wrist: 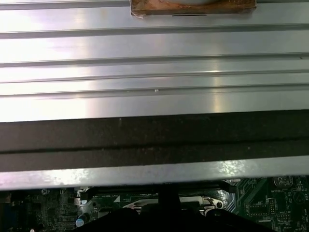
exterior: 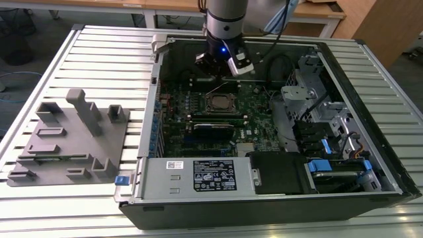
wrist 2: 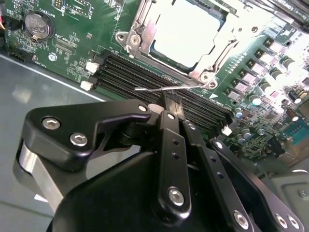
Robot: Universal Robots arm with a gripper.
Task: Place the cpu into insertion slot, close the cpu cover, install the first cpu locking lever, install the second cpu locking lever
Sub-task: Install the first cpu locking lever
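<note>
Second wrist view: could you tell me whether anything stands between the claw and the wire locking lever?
Nothing visible does: the claw appears closed on the lever itself, just over the memory slots.

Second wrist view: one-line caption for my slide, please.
Gripper pinches a wire locking lever, with the cpu seated under the closed cpu cover.

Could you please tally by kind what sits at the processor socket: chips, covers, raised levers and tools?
cpu: 1
cpu cover: 1
raised locking lever: 1
tool: 0
Total: 3
</note>
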